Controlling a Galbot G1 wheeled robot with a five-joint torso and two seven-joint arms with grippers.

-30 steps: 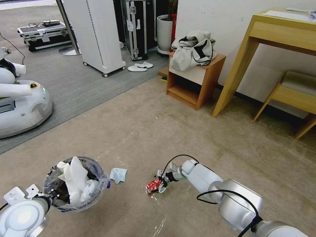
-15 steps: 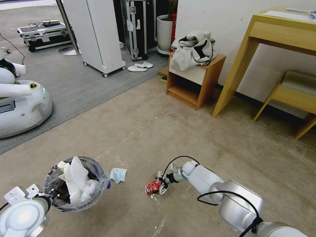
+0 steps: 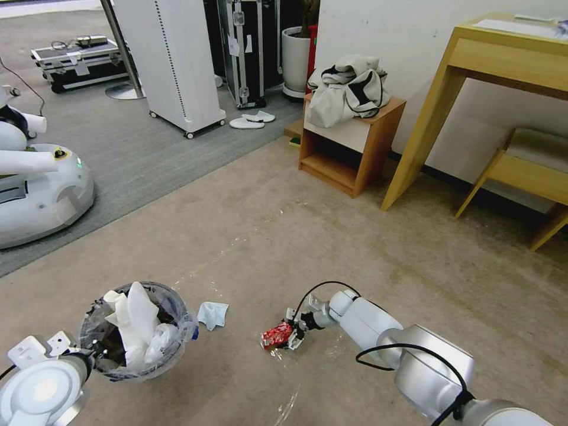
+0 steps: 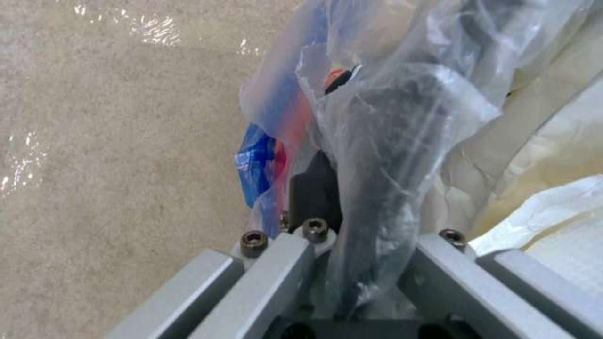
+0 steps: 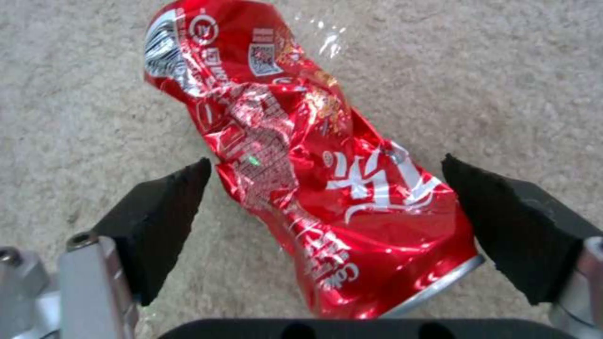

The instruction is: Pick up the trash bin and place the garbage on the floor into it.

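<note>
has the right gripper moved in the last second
Barely. The right gripper has crept slightly down toward the crushed red soda can, judged against the light-blue cloth on the floor; its fingers sit open either side of the can.

Over the last second the right gripper (image 3: 291,337) has crept a touch lower and nearer the robot along the carpet (image 3: 296,236) — the crushed red soda can (image 3: 276,335) between its open pads has hardly shifted
</note>
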